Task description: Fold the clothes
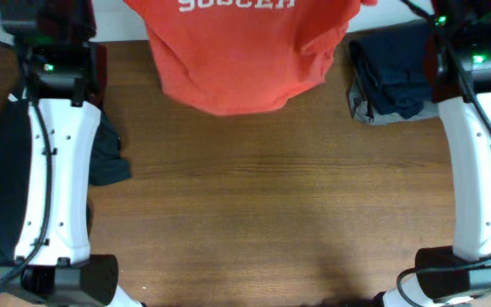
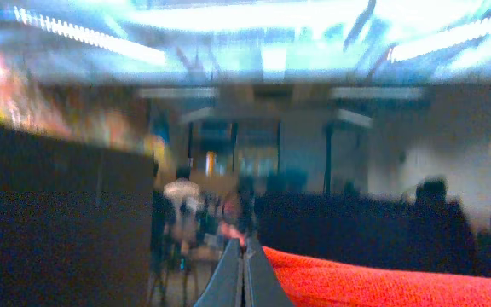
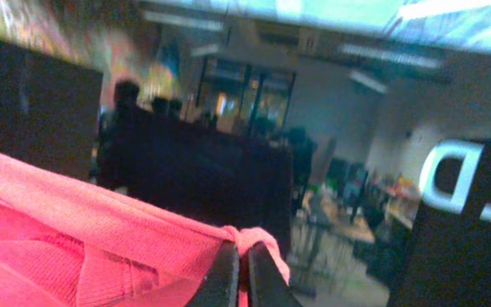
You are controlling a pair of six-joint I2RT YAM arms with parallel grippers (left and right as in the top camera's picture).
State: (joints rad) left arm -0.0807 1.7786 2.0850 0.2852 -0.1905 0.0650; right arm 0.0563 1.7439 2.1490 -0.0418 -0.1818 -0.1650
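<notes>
T-shirt, orange-red, sits at 12 o'clock in overhead view, top part cut off by frame edge. White lettering only half visible at that edge, reads approx "SOCCER". Fabric hangs in soft vertical folds w/ a bigger crease toward 1 o'clock. Rounded lower edge is over the brown wood bench; can't tell if it touches.

Left pincer: fingers pressed together, small reddish tuft at tips, so it looks to be pinching the shirt; red knit cloth runs off toward 3 o'clock, right beside the fingers. Right pincer: pressed together, pinching a bunched pink-red corner of the shirt, rest spreading toward 9 o'clock w/ visible seam and wrinkles.

Dark blue clothes pile at 2 o'clock, apart from the shirt. Dark teal cloth at 9 o'clock, beside left arm. Right arm along the 3 o'clock edge.
</notes>
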